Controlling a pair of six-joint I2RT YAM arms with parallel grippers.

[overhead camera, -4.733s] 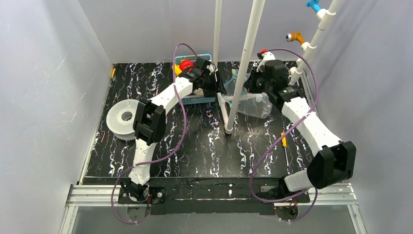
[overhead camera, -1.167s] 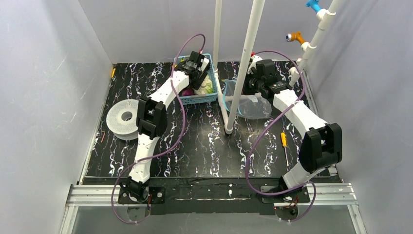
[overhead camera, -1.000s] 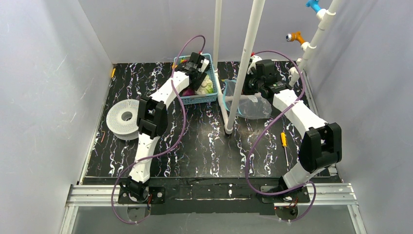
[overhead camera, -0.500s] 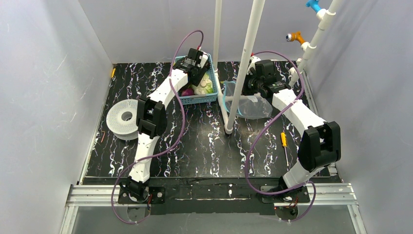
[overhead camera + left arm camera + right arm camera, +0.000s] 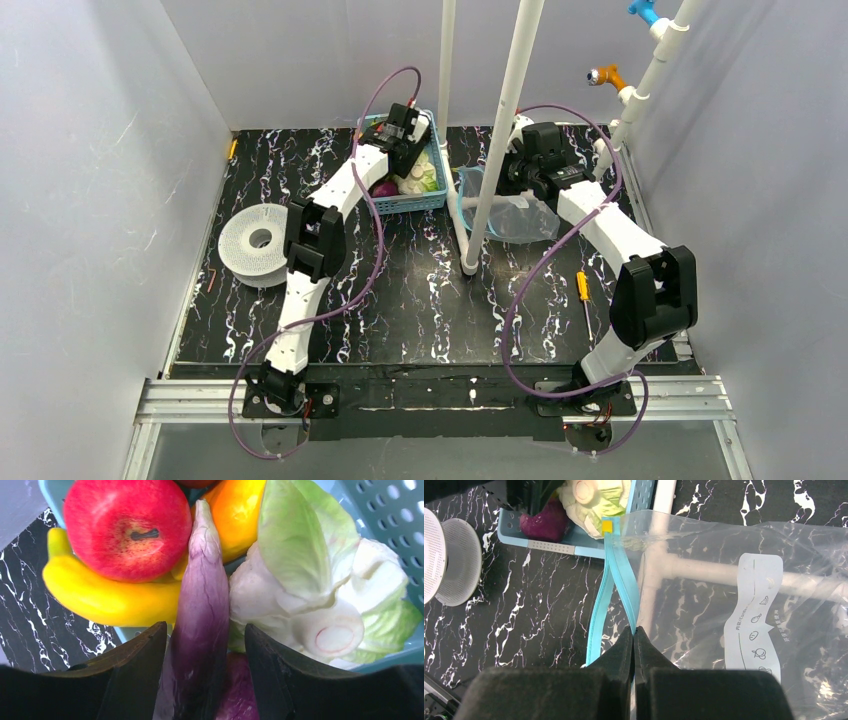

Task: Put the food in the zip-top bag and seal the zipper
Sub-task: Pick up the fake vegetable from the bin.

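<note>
L gripper [image 5: 205, 626] half-open astride eggplant [image 5: 202, 580], long axis fwd along jaws; R gripper [image 5: 634, 629] clamped on zipper [image 5: 613, 550].

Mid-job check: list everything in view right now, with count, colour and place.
basket: one, light blue, far middle of table
apple: one, red, in basket, on banana
banana: one, yellow, in basket
eggplant: one, purple, in basket
purple piece: one, dark purple, under eggplant
orange fruit: one, orange-yellow, in basket
cabbage: one, white-green, in basket
zip-top bag: one, clear, right of basket
zipper: one, teal-blue, along bag's mouth
spool: one, white, table's left
screwdriver: one, yellow handle, table's right
pipes: several, white, upright mid-table
left end effector: one, black, open astride eggplant
right end effector: one, black, shut on zipper
</note>
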